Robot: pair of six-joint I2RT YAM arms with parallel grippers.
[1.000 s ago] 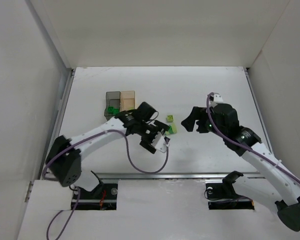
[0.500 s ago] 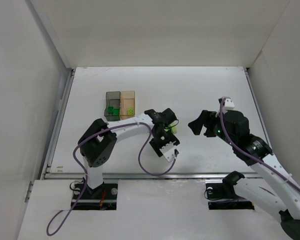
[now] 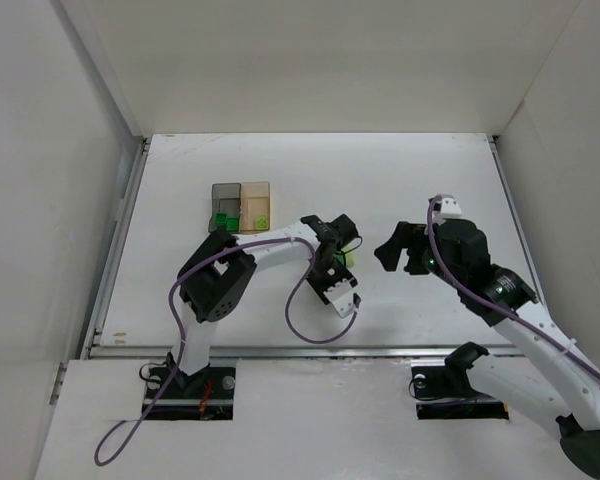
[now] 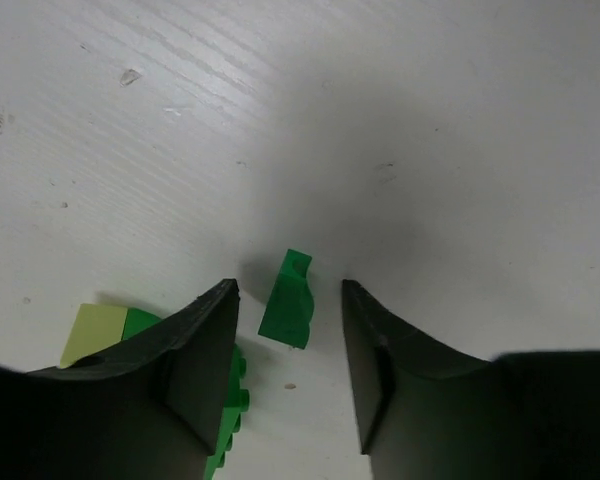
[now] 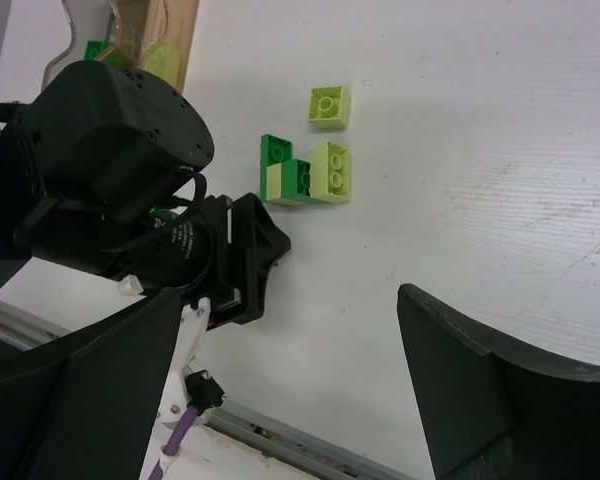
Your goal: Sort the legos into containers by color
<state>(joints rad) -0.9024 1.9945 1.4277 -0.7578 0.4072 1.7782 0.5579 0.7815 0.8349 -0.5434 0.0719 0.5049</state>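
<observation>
At the left of the white surface stand the two joined containers: the smoky grey container on the outer side, with the amber container touching its right wall. Dark green legos lie in the grey one, and a pale yellow-green lego lies in the amber one.

To their right, the left arm curls round to the loose bricks near the middle of the surface. The left gripper points down with its jaws closing. Its black fingers stand on either side of a small dark green brick that lies flat on the surface, with a gap on each side. Just left of the left-hand finger lies a pale yellow brick, edge to edge with another green brick that the finger partly hides.

The right wrist view shows this cluster just beyond the left gripper's tip: a pale green brick touches the cluster's far side, and a lone pale brick sits a little apart from it.

Further right, the right gripper hangs above the surface, apart from the bricks — jaws spread wide, nothing between them.
</observation>
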